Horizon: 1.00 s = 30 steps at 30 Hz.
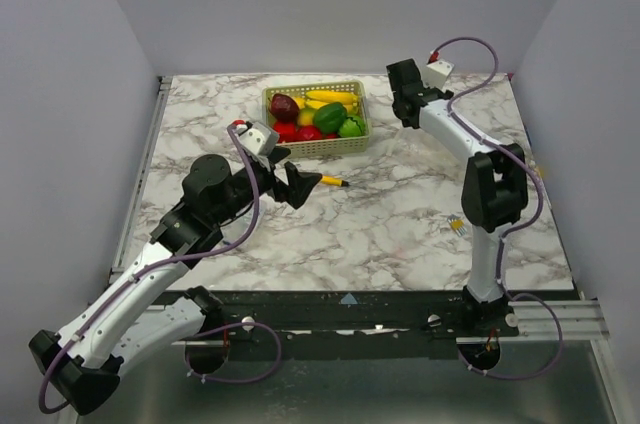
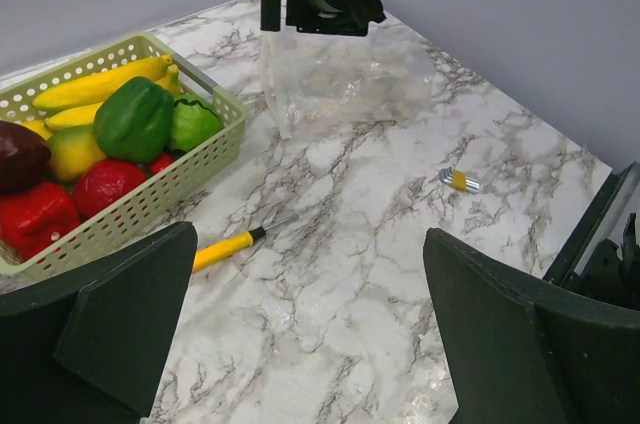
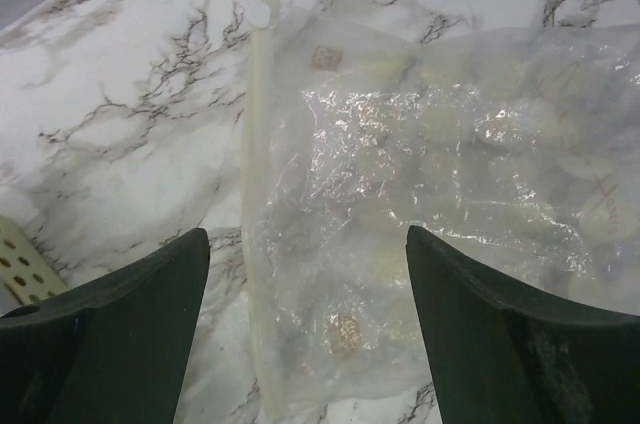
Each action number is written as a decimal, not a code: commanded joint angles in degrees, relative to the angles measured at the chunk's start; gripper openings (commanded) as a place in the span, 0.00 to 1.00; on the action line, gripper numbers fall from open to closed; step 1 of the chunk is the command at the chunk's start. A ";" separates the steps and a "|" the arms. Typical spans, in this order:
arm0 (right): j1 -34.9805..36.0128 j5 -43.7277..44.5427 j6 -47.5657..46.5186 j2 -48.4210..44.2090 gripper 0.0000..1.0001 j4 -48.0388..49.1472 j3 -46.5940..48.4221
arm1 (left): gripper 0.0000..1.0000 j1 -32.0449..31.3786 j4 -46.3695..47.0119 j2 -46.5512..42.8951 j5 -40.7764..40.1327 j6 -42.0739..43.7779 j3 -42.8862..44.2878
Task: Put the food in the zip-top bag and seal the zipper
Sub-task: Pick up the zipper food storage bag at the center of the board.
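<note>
Although grey walls (image 1: 70, 94) close the table (image 1: 400, 234) on its left, far and right edges, the top view shows wide bare marble over the near half. The basket (image 1: 335, 146) stands at the far middle and holds the food (image 1: 328, 116). The left tool (image 1: 303, 187) hovers just on its near side, beside a yellow stick (image 1: 333, 181). The right tool (image 1: 408, 114) hangs just right of the basket, close to the far edge. From the left wrist, that tool's fingers (image 2: 120, 324) stand wide apart with the yellow stick and bare marble between them. The bag (image 2: 350, 84) lies flat on the table right of the basket, directly under the right tool, and a small packet (image 2: 458, 180) lies well apart toward the right edge. From the right wrist, the fingers (image 3: 520, 334) are spread and clamp nothing. The bag lies on the marble beneath them, its zipper (image 3: 258, 144) running along the edge that faces the basket.
</note>
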 commanded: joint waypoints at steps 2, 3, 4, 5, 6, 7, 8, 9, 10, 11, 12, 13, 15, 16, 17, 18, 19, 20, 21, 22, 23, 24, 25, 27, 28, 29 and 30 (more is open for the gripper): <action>0.94 9.28 -2.03 9.40 0.82 -7.30 10.72 | 0.99 -1.73 -1.00 0.31 -2.12 1.81 2.51; 1.03 9.73 -3.46 11.21 0.83 -7.43 12.45 | 0.98 -1.94 -1.24 0.28 -2.75 2.17 2.58; 1.17 10.06 -5.01 12.77 0.82 -7.47 13.74 | 0.98 -2.09 -1.48 0.36 -3.36 2.40 2.56; 1.37 10.68 -5.99 14.49 0.82 -7.93 15.39 | 0.99 -2.18 -1.62 0.32 -3.89 2.63 2.56; 1.51 11.51 -6.71 15.85 0.82 -8.51 16.67 | 0.99 -2.18 -1.64 0.37 -4.04 2.73 2.57; 1.73 12.02 -7.41 17.25 0.82 -9.01 18.04 | 0.99 -2.23 -1.66 0.39 -3.96 2.85 2.65; 1.84 12.08 -8.20 18.28 0.82 -9.10 18.89 | 0.99 -2.22 -1.71 0.45 -4.00 3.07 2.70; 2.01 12.14 -9.06 19.20 0.82 -9.07 19.73 | 0.98 -2.19 -1.71 0.50 -4.24 3.17 2.73; 2.17 12.65 -9.61 20.08 0.82 -9.08 20.24 | 0.98 -2.22 -1.80 0.59 -4.56 3.28 2.73; 2.36 13.41 -10.34 20.61 0.82 -9.07 20.75 | 0.99 -2.23 -1.80 0.67 -4.69 3.32 2.66; 2.64 14.58 -10.85 21.25 0.82 -9.00 21.09 | 0.99 -2.19 -1.80 0.80 -4.83 3.37 2.65; 2.89 15.49 -11.77 21.62 0.81 -8.84 21.22 | 0.99 -2.18 -1.80 0.97 -4.92 3.39 2.65; 3.40 17.00 -13.38 22.43 0.81 -8.06 21.25 | 0.99 -2.19 -1.82 1.29 -4.73 3.39 2.73; 3.53 17.05 -14.18 22.78 0.80 -7.52 21.12 | 0.99 -2.19 -1.80 1.52 -4.50 3.31 2.82; 3.54 16.93 -14.86 23.07 0.79 -7.24 20.98 | 0.99 -2.21 -1.80 1.67 -4.23 3.30 2.91; 3.52 16.93 -15.12 23.34 0.79 -7.14 20.88 | 0.99 -2.23 -1.80 1.75 -4.10 3.18 2.91; 3.54 17.21 -15.31 23.45 0.78 -7.06 20.60 | 0.99 -2.19 -1.80 1.74 -4.09 3.14 2.91; 3.53 17.56 -15.43 23.61 0.77 -7.04 20.33 | 0.99 -2.20 -1.72 1.75 -4.09 3.13 2.83; 3.54 17.91 -15.34 23.58 0.76 -7.00 19.86 | 0.99 -2.23 -1.71 1.76 -4.09 3.16 2.83; 3.52 18.16 -15.34 23.47 0.75 -6.68 19.25 | 0.99 -2.20 -1.71 1.76 -4.17 3.21 2.78; 3.54 18.28 -15.74 23.32 0.75 -5.93 18.48 | 0.98 -2.19 -1.71 1.76 -4.23 3.21 2.73; 3.52 18.20 -16.64 23.17 0.74 -5.01 17.82 | 0.99 -2.18 -1.71 1.77 -4.19 3.20 2.73; 3.54 18.17 -17.41 23.28 0.74 -3.87 17.18 | 0.99 -2.19 -1.71 1.78 -4.11 3.21 2.73; 3.52 18.51 -18.69 23.85 0.73 -2.86 17.08 | 0.99 -2.19 -1.70 1.70 -3.90 3.26 2.73; 3.48 18.58 -19.05 24.25 0.73 -2.70 17.43 | 0.99 -2.18 -1.65 1.67 -3.82 3.26 2.78; 3.54 18.34 -19.45 24.71 0.73 -2.31 17.74 | 0.98 -2.20 -1.71 1.66 -3.85 3.30 2.73; 3.52 17.87 -20.41 25.08 0.73 -1.63 17.87 | 0.99 -2.19 -1.70 1.67 -3.65 3.22 2.73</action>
